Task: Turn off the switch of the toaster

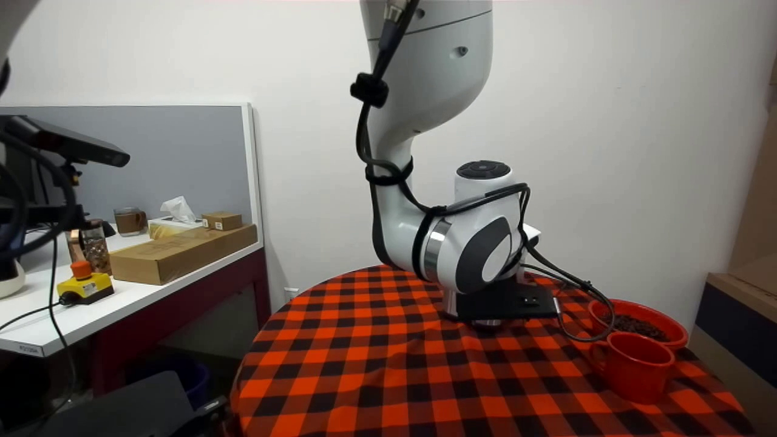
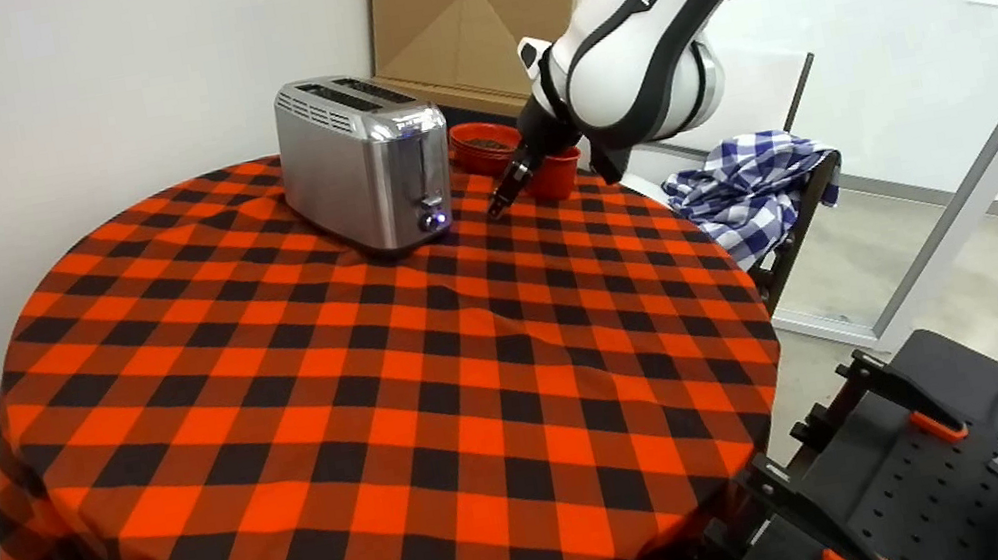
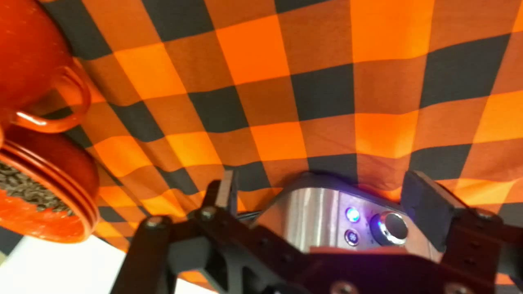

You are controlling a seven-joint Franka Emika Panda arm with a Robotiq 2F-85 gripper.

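Observation:
The shiny silver toaster (image 2: 339, 170) stands upright on the checked tablecloth, slots on top. In the wrist view its front panel shows a glowing blue button (image 3: 352, 214), a second, dark-centred button (image 3: 352, 237) and a round knob (image 3: 394, 228); which one is the switch I cannot tell. My gripper (image 3: 320, 190) is open, its fingers spread wide on either side of this panel with nothing gripped. One dark finger (image 2: 512, 185) shows in an exterior view, apart from the toaster's front face. Elsewhere the arm hides most of the toaster and the fingers.
A red mug (image 1: 640, 367) and a red bowl (image 1: 675, 331) of dark beans stand close together near the table edge, beside the gripper. Cables (image 1: 598, 297) loop off the wrist toward the bowl. A wall (image 2: 122, 89) rises behind the toaster.

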